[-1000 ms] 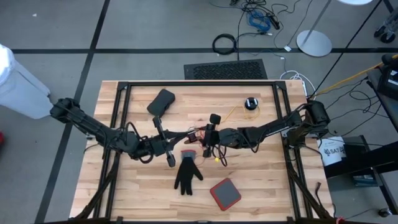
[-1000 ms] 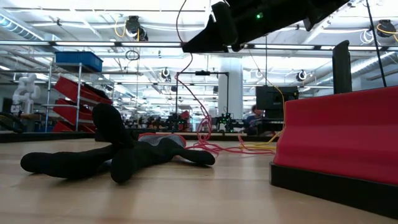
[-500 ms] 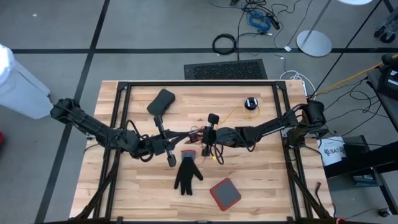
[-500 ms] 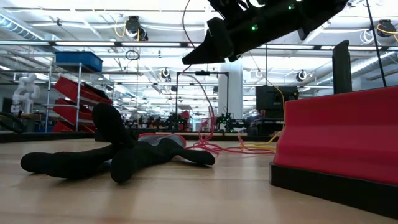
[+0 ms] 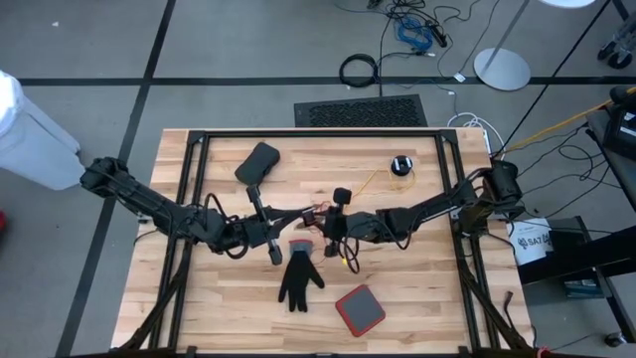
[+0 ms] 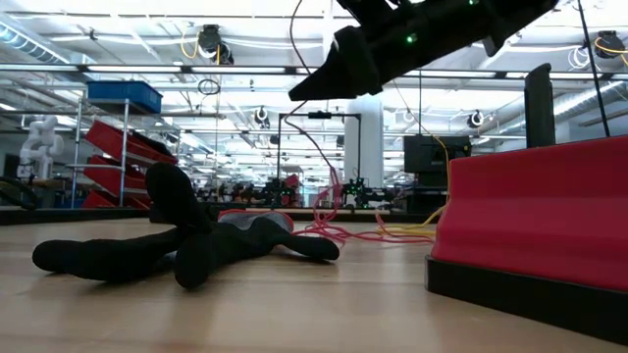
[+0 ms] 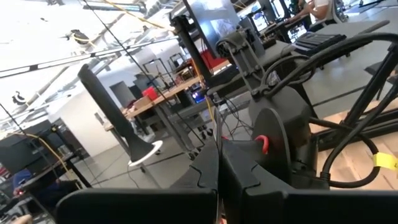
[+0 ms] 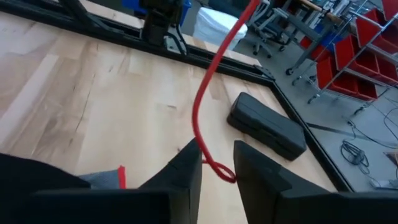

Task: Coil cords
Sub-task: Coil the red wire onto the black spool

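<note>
Two arms meeting over the middle of the wooden counter [image 5: 417, 288], likely to hand slack across while winding. Left end effector [image 7: 219, 152]: fingers pressed together, a thin line rising from the seam; cannot tell if pinched. Right end effector [image 8: 217, 150]: fingers slightly apart, a smooth round red cord [image 8: 202, 106] running loose through the gap, probably as a guide. Farther right, thin limp yellow cord [image 5: 373, 181] lying on the wood, joined to a small round black puck [image 5: 400, 165].

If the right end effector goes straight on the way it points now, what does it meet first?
Probably the red cord, which runs up between the right end effector's fingers. Beyond it lies the black case on the table, though depth is unclear.
</note>
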Controlling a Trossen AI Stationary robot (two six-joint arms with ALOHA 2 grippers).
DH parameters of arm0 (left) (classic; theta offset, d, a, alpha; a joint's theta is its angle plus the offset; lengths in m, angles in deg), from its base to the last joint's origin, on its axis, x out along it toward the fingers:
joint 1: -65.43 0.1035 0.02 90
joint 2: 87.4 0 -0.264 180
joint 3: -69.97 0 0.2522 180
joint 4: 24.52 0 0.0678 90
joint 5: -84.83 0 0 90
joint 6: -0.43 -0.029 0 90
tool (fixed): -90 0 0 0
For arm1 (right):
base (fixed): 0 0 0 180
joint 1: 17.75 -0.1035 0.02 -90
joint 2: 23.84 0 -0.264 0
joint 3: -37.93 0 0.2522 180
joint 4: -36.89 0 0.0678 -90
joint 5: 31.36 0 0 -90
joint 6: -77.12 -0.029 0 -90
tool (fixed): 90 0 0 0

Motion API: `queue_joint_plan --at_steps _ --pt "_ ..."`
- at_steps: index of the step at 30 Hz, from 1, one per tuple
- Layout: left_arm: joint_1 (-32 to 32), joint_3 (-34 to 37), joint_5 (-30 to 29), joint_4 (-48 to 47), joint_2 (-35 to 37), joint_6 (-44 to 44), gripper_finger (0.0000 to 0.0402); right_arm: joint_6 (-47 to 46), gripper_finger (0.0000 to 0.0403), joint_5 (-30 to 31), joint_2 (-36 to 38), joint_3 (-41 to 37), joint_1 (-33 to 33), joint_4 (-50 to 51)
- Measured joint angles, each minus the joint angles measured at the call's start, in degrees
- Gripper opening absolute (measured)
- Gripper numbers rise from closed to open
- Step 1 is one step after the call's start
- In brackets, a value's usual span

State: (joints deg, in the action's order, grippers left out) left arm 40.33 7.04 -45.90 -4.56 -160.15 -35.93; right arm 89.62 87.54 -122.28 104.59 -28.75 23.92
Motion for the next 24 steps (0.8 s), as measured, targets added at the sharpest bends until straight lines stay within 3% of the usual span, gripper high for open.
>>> queue_joint_plan --at_steps 24 --pt "0.0 0.0 -0.3 -0.4 0.0 0.1 0.0 -0.9 0.0073 -0.1 0.2 0.0 -3.0 1.3"
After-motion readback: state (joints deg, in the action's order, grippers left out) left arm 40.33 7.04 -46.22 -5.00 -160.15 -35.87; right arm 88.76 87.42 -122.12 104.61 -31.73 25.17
